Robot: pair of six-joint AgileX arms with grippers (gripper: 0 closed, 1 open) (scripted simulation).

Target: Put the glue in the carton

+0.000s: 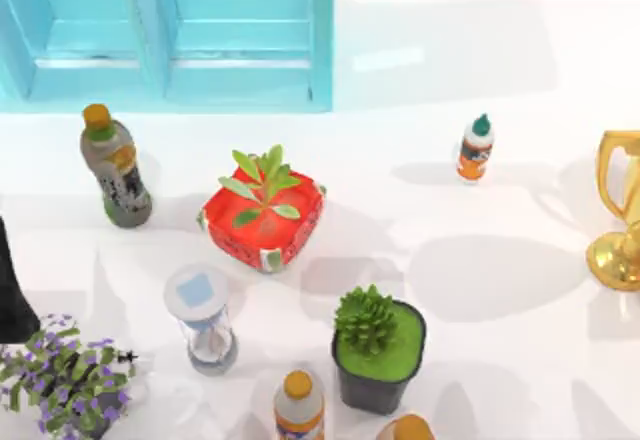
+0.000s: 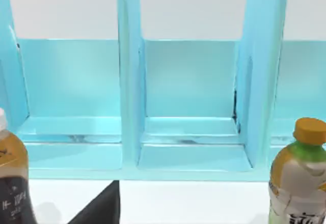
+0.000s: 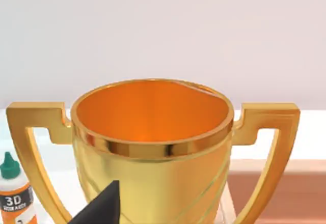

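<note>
The glue [image 1: 476,148] stands upright on the white surface [image 1: 480,260], right of centre and well apart from the blue carton [image 1: 170,35] at the top left. A gold trophy [image 1: 622,210] sits at the right edge, and the right wrist view shows the glue just beside it. A red box with a plant [image 1: 263,216] lies mid-surface, with a potted succulent [image 1: 377,352] and an hourglass [image 1: 204,318] nearer the front. A drink bottle [image 1: 114,165] stands below the carton, and 2 more [image 1: 299,406] poke in at the bottom edge beside purple flowers [image 1: 62,375]. The left arm [image 1: 12,290] shows as a dark shape at the left edge. A dark tip of the left end effector [image 2: 99,208] and of the right end effector [image 3: 99,206] shows in each wrist view; whether either is spread or pressed together cannot be told.
</note>
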